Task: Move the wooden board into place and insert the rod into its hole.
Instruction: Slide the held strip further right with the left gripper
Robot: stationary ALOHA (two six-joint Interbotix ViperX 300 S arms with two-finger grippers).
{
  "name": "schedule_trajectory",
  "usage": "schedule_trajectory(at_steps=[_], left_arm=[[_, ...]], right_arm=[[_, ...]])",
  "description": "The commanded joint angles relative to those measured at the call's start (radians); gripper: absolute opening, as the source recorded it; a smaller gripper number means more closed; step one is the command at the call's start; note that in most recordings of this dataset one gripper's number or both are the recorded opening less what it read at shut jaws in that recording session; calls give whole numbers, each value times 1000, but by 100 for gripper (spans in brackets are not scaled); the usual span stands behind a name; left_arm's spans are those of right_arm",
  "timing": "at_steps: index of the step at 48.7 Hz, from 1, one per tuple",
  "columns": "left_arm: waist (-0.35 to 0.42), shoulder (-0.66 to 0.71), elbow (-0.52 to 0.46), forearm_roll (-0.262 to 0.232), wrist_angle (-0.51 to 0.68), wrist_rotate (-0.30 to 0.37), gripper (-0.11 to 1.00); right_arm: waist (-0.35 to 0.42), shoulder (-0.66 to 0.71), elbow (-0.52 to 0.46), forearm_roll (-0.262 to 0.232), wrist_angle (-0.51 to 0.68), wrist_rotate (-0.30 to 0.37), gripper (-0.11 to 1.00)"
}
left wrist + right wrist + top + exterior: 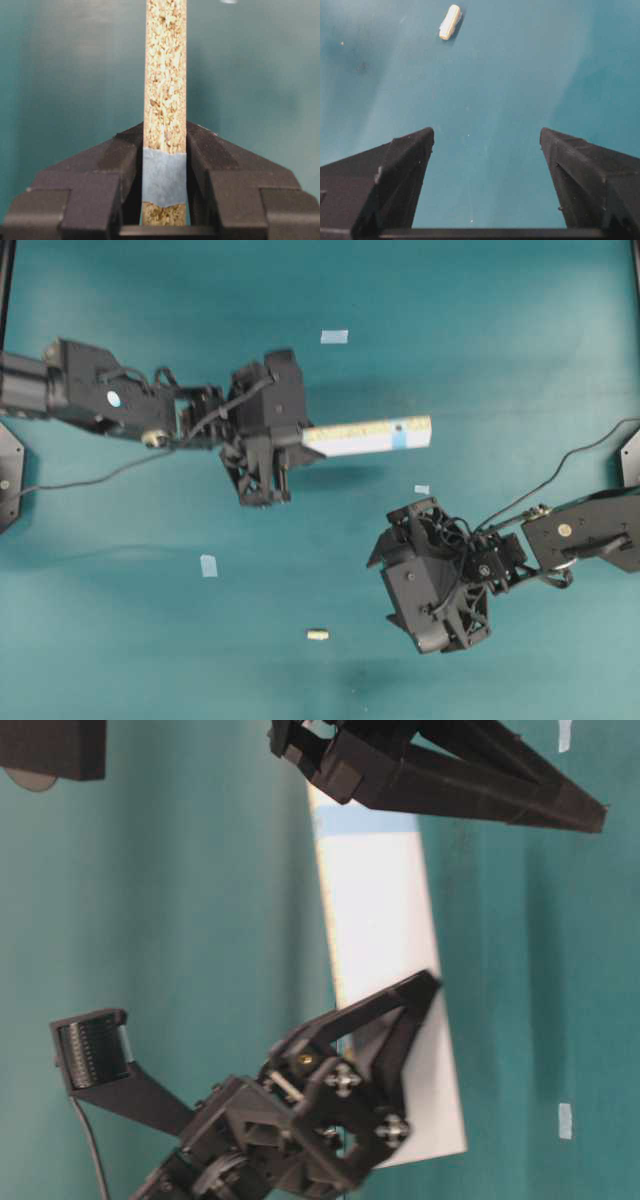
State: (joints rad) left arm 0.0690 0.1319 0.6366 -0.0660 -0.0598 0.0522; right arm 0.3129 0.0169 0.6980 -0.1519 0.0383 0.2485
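Board-placing step: left gripper (164, 150) clamped on wooden board (370, 436), held off the teal table (500, 340). Right gripper (486, 145) wide, empty; next, reaching rod (450, 22).

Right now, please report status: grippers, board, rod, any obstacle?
Left gripper shut on board, held above table. Right gripper open, empty. Rod lies loose ahead of it. Nothing between them.
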Motion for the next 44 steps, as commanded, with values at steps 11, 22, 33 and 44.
schedule_trajectory(at_steps=[11,22,33,44], left_arm=[[-54,64,-54,-2,-52,-43,21],[-52,97,-58,-2,-52,-54,21],[-52,107,-58,-2,-48,-58,21],[-52,109,-69,-2,-46,-58,21]], right_arm=[[5,-26,-26,-2,0,2,91],[5,-26,-28,0,0,2,91],[5,-26,-26,0,0,2,91],[5,-26,-25,-2,0,2,91]])
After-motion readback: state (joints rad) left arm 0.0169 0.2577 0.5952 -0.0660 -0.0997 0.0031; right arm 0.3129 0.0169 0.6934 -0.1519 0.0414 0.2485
